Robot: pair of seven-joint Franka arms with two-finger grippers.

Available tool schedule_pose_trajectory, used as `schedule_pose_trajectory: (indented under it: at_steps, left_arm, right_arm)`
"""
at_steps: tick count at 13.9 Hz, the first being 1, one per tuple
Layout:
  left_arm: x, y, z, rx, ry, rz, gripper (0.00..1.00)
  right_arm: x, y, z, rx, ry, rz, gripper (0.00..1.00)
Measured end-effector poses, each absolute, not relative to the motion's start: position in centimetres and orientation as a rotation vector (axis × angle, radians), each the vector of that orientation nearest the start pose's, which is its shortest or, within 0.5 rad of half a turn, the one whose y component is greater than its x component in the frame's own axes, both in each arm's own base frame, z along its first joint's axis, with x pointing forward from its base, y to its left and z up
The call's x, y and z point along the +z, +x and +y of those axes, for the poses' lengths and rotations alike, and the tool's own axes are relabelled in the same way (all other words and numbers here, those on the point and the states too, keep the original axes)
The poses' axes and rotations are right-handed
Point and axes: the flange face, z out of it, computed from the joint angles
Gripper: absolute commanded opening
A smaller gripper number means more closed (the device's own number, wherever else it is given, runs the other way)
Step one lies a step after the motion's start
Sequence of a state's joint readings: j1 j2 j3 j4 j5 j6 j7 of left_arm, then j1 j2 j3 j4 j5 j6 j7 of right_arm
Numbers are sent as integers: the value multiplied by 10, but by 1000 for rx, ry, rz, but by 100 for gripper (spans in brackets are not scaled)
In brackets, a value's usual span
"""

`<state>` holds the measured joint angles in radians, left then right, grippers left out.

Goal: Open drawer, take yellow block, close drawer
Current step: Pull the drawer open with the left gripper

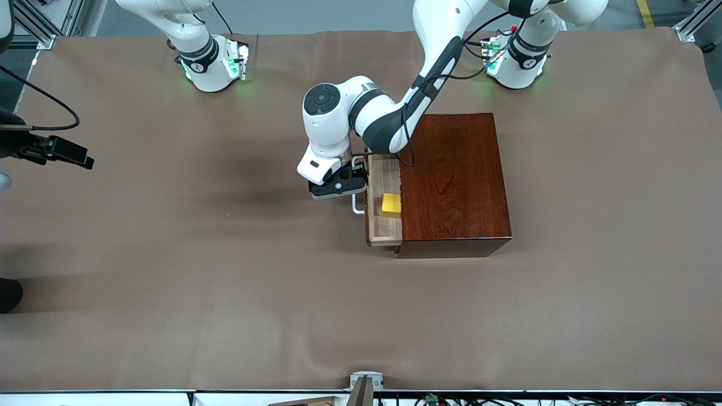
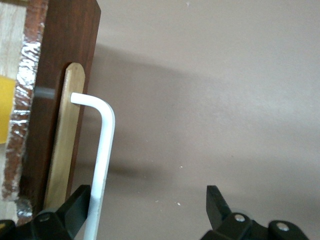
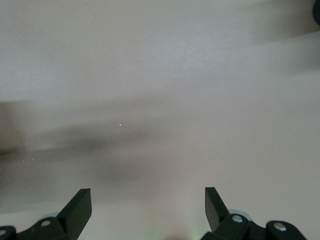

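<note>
My left gripper is standing open around the white U-shaped bar handle of the light-wood drawer. Small bright yellow block is lying inside, just past the handle. My right gripper is waiting open, well apart.

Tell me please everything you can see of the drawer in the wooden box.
The drawer is pulled partly out of the glossy reddish-brown box, toward the right arm's end of the table. Its tray looks like light wood, its front dark brown, with a white bar handle. A yellow block lies inside. The left claw stands open at the handle, one finger beside the bar.
</note>
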<state>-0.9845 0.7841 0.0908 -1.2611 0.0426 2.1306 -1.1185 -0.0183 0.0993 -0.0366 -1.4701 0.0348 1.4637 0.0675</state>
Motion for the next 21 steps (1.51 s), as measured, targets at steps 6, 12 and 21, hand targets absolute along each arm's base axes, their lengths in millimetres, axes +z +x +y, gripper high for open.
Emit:
schedule_pose_trajectory:
  at_steps: [6, 12, 21]
  left_arm:
    - [298, 458, -604, -205, -3149, -228, 100]
    - [298, 454, -613, -232, -3196, -203, 100]
    - [299, 460, -609, -165, -3228, -187, 100]
  right_arm:
    - [607, 573, -26, 164, -3101, 187, 100]
    - [607, 573, -26, 164, -3101, 187, 100]
    - [607, 573, -26, 164, -3101, 187, 100]
